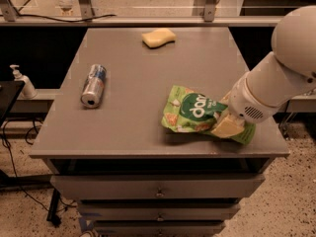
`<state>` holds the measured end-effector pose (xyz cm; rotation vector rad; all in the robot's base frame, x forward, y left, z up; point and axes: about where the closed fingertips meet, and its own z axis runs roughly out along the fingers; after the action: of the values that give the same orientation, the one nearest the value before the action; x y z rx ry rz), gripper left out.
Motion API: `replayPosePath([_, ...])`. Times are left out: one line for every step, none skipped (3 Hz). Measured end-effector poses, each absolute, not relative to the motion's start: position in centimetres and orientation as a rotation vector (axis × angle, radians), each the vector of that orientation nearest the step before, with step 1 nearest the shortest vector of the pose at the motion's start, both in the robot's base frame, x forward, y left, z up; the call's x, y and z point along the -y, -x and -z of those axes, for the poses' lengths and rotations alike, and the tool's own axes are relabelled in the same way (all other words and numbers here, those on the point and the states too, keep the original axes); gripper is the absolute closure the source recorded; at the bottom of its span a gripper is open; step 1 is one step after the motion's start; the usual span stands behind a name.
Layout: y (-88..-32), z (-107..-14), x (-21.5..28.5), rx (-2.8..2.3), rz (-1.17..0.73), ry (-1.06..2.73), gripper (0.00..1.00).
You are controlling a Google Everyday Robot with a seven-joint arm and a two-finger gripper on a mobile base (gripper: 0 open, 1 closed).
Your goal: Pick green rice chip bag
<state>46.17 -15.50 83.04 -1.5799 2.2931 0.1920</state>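
The green rice chip bag (193, 113) lies near the table's front right, a crinkly light-green pouch with a dark green circle and white "dang" lettering. My gripper (228, 126) comes in from the right on a thick white arm (276, 83). It is opening at the bag's right end, with a cream-coloured finger (226, 128) lying over the pouch. The bag's left end sits just above the table top with a shadow under it. The bag's right edge is partly hidden by the gripper.
A silver and blue can (93, 85) lies on its side at the table's left. A yellow sponge (158, 37) sits at the back. The grey table (138, 112) has drawers below its front edge. A pump bottle (22, 81) stands off to the left.
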Motion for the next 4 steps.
replayPosePath([-46.1,-83.0,15.4,-2.293,-0.192,1.583,0.12])
replayPosePath([-46.1,-83.0,15.4,-2.292,-0.192,1.583,0.00])
replayPosePath([-46.7,-83.9,14.9,-2.261,-0.192,1.607,0.00])
replayPosePath([-47.7,-85.4,14.3,-2.217,-0.183,1.624,0.00])
